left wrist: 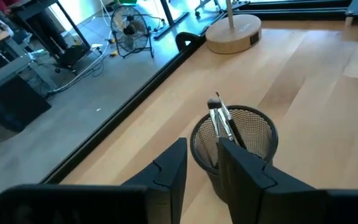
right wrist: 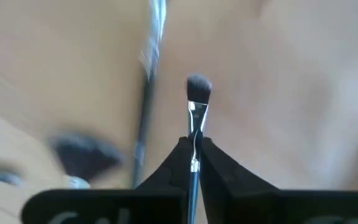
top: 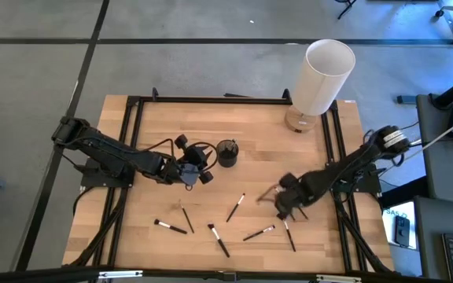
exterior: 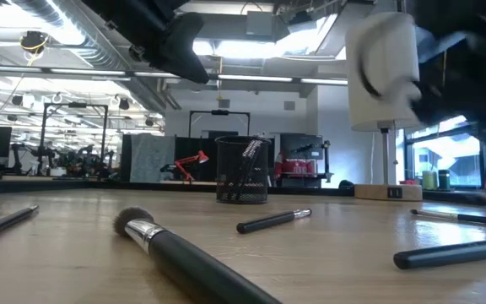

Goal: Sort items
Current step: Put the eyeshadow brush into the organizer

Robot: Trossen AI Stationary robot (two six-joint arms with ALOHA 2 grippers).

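Several thin makeup brushes lie flat on the wooden table near its front edge: one (top: 170, 227), another (top: 219, 240), a third (top: 235, 207), and more beside them. The black mesh cup (top: 227, 152) stands upright with two brushes (left wrist: 220, 118) leaning on its rim. My left gripper (top: 191, 171) hovers open just left of the cup; in its wrist view, my left gripper (left wrist: 202, 146) points at the cup (left wrist: 244, 134). My right gripper (top: 281, 198) is over the right half of the table, shut on a brush (right wrist: 197, 99). The fan-headed brush does not show clearly. My right gripper (right wrist: 194, 152) pinches a thin brush between its two fingertips, on the pale ferrule (right wrist: 195, 134). The fingers lie along the brush, and its small dark head (right wrist: 198, 87) sticks out beyond them. Its handle shows between the fingers.
A tall white cylinder (top: 325, 75) on a round wooden base (top: 299, 119) stands at the table's far right corner. Black frame rails (top: 136, 134) run along the table's left, right and far sides. Bare wood lies between the cup and the loose brushes. In the low view a thick brush (exterior: 184, 253) lies nearest.
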